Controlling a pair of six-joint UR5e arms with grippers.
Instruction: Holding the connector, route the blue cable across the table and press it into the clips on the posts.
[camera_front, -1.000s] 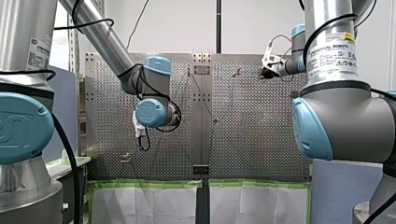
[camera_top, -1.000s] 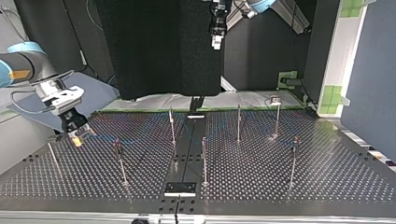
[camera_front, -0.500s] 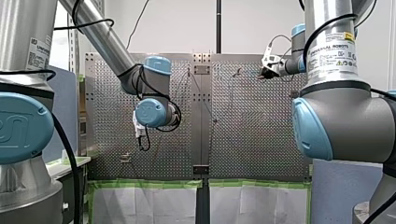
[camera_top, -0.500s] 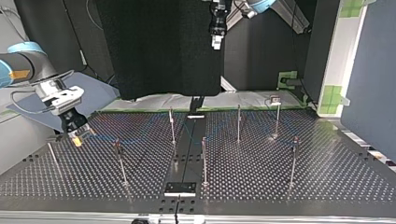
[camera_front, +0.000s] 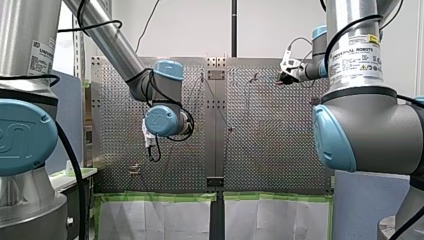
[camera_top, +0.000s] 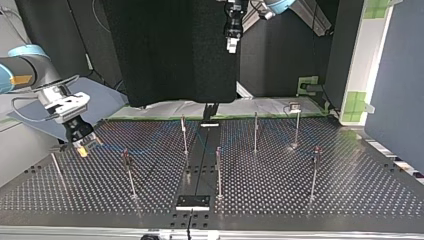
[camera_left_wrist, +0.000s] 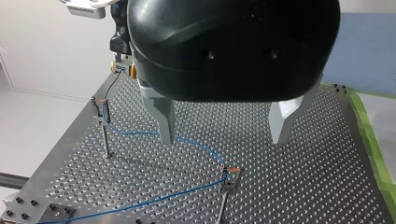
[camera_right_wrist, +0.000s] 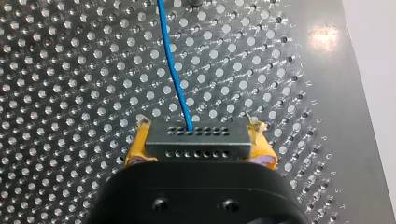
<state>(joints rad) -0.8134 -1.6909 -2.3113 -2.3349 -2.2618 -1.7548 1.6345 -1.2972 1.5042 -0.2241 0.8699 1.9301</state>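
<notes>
Routing step, judged mid-run: right end effector (camera_right_wrist: 199, 140) clamps the connector (camera_right_wrist: 197, 148) between yellow pads (camera_right_wrist: 137, 150), blue cable (camera_right_wrist: 173, 65) running over the table (camera_left_wrist: 303, 186) through several post clips (camera_left_wrist: 99, 108); left end effector (camera_left_wrist: 222, 137) hangs open, empty; next move probably needs steady tension toward another post.

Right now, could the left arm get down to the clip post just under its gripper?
Probably yes: the left gripper hangs open and empty above the post, with nothing between them; only the blue cable runs past at its clip.
</notes>
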